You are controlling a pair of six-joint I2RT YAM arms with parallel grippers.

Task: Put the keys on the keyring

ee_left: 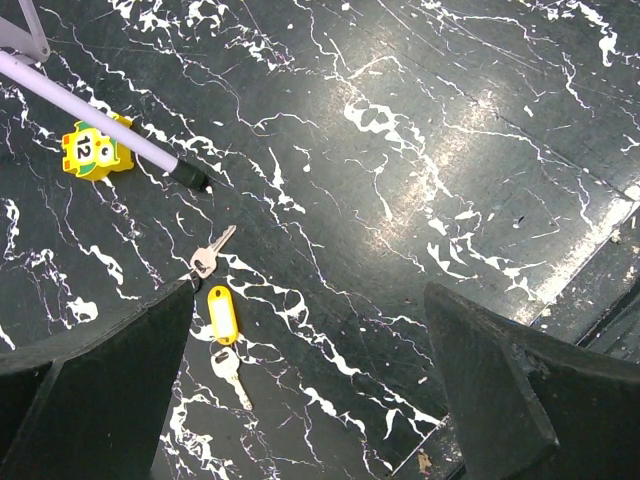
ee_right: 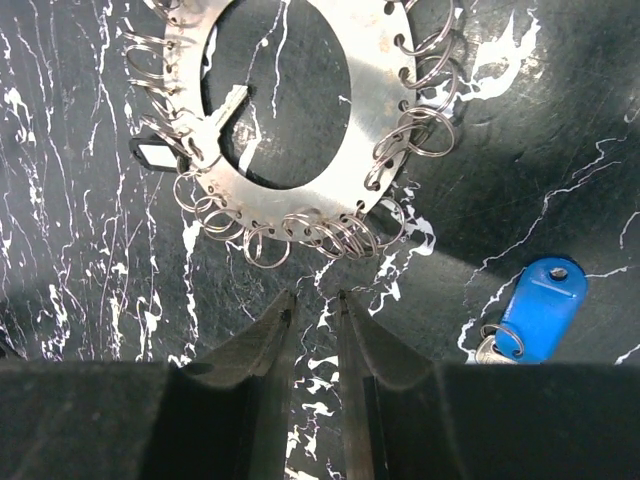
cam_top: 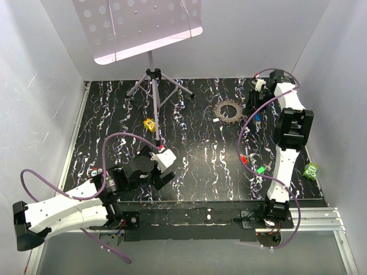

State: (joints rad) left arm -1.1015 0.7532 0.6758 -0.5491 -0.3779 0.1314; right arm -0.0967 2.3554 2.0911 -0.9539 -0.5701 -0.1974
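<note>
Keyring disc [ee_right: 380,100] lies just beyond the right pincer [ee_right: 315,297], blue-tagged key [ee_right: 540,310] alongside.

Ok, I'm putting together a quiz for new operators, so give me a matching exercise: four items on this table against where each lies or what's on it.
Things:
1. blue tag
2. yellow tag
3. ring disc
4. yellow block

Places:
A. a silver key lies on it
B. beside the stand's leg
C. between two silver keys
D. at the lower right of the right wrist view

Pairs: 1-D, 2-C, 3-A, 4-B
</note>
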